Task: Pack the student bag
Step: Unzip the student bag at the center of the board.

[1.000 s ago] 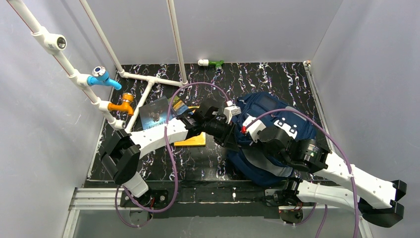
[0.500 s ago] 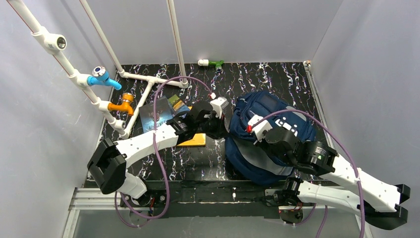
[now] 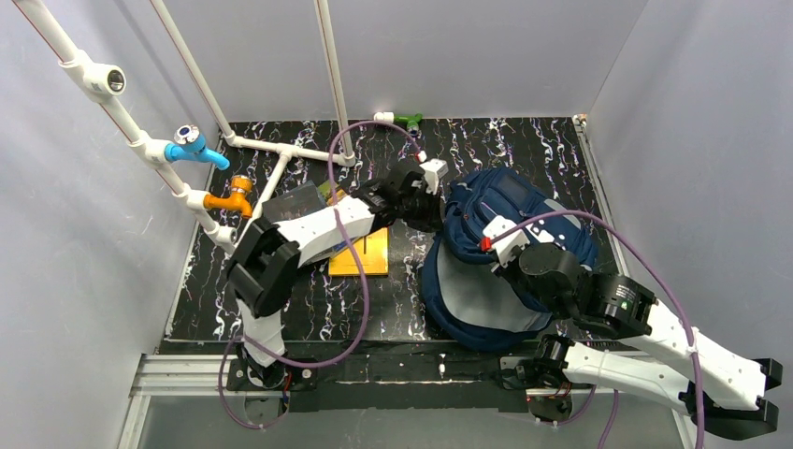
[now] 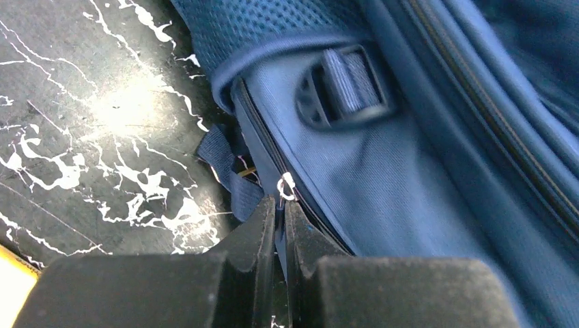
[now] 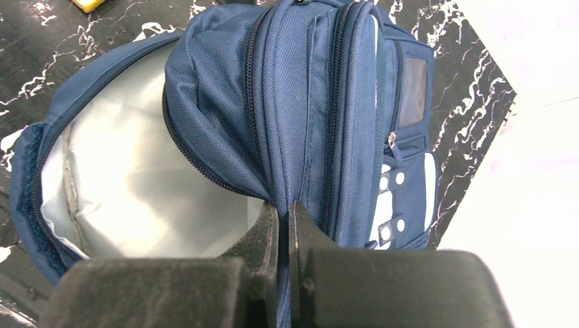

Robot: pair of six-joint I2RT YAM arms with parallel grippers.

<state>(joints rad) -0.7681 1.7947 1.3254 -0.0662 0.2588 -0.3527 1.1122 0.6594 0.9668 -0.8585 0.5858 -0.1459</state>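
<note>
The student bag point(image 3: 505, 192) lies on the right half of the black marbled worktop point(image 3: 524, 140), between the two arms. Its main compartment gapes toward the near side and shows a pale grey lining point(image 5: 136, 184). The navy front panel, with its pockets and its white patch point(image 5: 392, 205), is bunched up on the far right.

The right claw point(image 5: 285, 208) has its fingers pressed almost together on a fold of the bag's navy fabric, at the rim of the open compartment beside the zip lines.

The left claw point(image 4: 281, 205) is at the bag's left edge, a little above the worktop. Its fingers are all but closed, with only a thin slit between them, and the tips pinch the small silver zip pull point(image 4: 285, 186) on the dark zip track. A strap buckle point(image 4: 345, 85) sits just beyond it on the bag's side.

A flat yellow book point(image 3: 360, 254) lies on the worktop left of the bag, partly under the left arm.
</note>
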